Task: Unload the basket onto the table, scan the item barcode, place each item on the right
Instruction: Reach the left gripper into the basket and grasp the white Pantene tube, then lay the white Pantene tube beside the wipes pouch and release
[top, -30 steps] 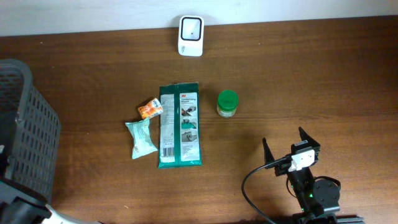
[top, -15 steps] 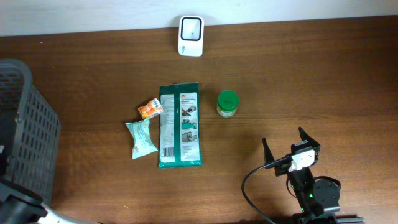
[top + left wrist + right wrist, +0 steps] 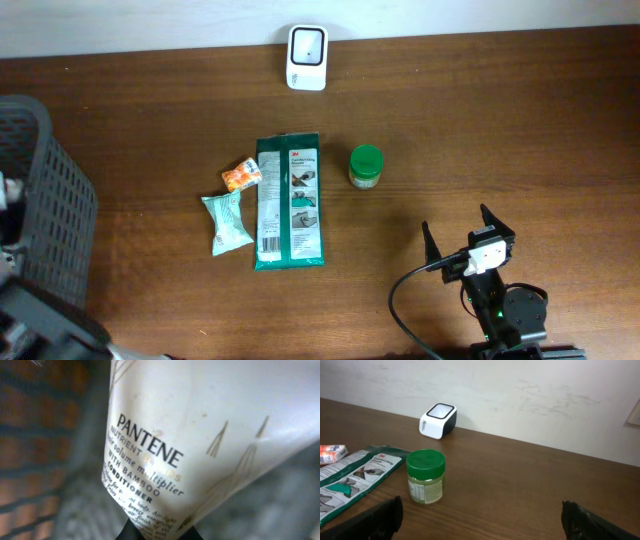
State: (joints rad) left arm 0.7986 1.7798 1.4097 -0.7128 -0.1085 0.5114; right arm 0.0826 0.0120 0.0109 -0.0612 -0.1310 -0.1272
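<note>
Soft, even light overhead and right — Pantene tube (image 3: 210, 420) close, blurred, dim surroundings

You face a shop-checkout style bench: dark brown wooden table (image 3: 500, 120) against a plain white wall (image 3: 520, 390), small white barcode scanner (image 3: 307, 58) at its far edge, grey plastic mesh basket (image 3: 50, 200) at its left edge.
</note>
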